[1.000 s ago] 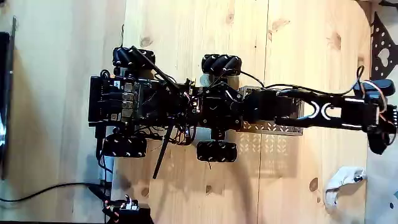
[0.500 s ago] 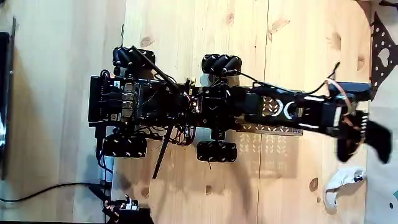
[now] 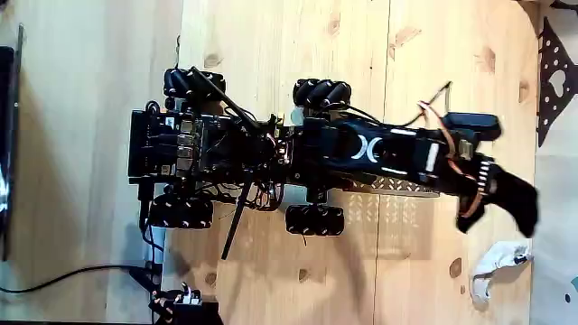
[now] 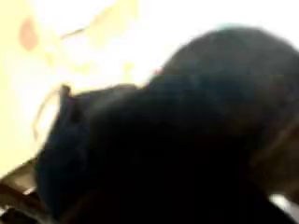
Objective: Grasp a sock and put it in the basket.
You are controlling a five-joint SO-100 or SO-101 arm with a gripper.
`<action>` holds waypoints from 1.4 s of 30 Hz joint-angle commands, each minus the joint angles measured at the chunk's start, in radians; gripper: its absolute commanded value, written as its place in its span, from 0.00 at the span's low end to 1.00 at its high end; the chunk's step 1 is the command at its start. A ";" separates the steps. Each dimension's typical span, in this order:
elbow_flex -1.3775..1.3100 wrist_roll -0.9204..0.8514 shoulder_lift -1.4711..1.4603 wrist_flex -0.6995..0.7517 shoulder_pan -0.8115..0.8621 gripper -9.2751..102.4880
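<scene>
In the fixed view the arm reaches right from the wheeled robot base over the wooden floor. My gripper (image 3: 476, 191) is shut on the black sock (image 3: 517, 204), which hangs bent from the jaws, off the floor. The basket (image 3: 397, 186), with perforated grey metal walls, sits at the robot's front, mostly hidden under the arm; the sock hangs just right of it. In the wrist view the sock (image 4: 187, 131) is a dark, blurred mass right in front of the lens.
A small white sock (image 3: 495, 265) with grey marks lies on the floor below and right of the gripper. A black perforated plate (image 3: 555, 81) lies at the right edge. Cables trail at the lower left beside the robot base (image 3: 181, 149).
The arm has drawn back leftward from the right edge, carrying the black sock up and toward the robot. The white sock and the base have not moved.
</scene>
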 commanded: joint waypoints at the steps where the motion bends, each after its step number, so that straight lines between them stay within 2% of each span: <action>1: 0.114 -0.005 0.126 0.252 0.023 0.11; 3: 0.192 -0.005 0.161 0.252 0.038 0.13; 9: 0.186 0.002 0.087 0.255 0.025 0.12; 32: 0.170 0.009 -0.465 0.256 0.032 0.10; 42: 0.173 0.003 -0.669 0.258 -0.003 0.24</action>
